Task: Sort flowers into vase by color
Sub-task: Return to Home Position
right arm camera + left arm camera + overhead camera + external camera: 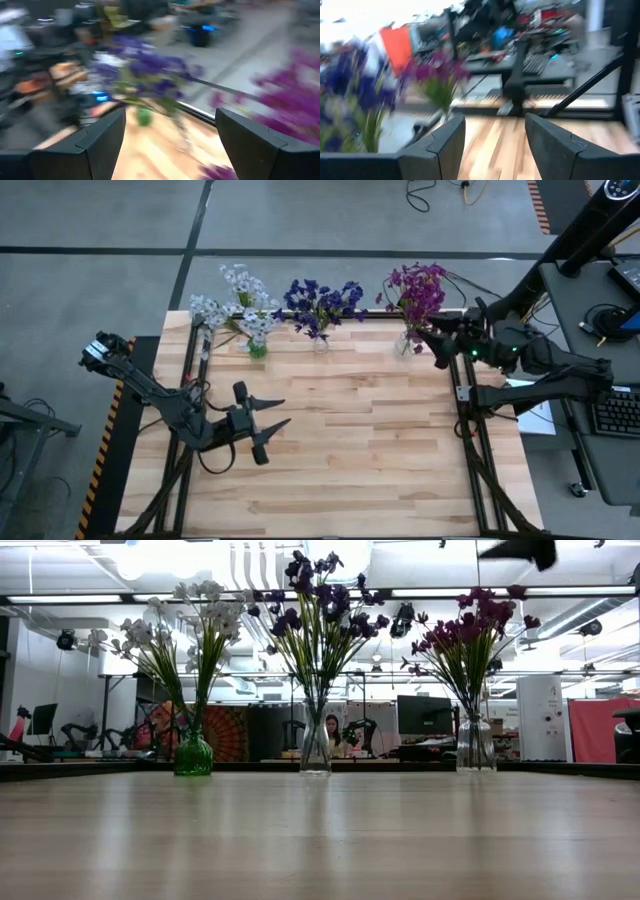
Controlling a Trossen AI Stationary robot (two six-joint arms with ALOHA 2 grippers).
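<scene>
- Standing at the far edge were white flowers [240, 302] in a green vase [193, 756], dark blue flowers [320, 300], magenta flowers [420, 288].
- Left gripper [284, 412] hung over the table [380, 465], fingers apart.
- Right gripper [432, 346], fingers apart, hung beside the magenta flowers.

We are seeing bright, even light falling from above on the wooden table [350, 430] in the high view, and the shadows there are looking soft and faint. In the low view the ceiling lamps [150, 560] are shining toward the camera and washing out the top, so the flowers [320, 610] are standing rather dark against the glare, while the near tabletop is lying out of focus. Both wrist views are showing heavy smearing of the background, and only the left gripper [495, 120] and the right gripper [170, 115] are looking crisp.
</scene>
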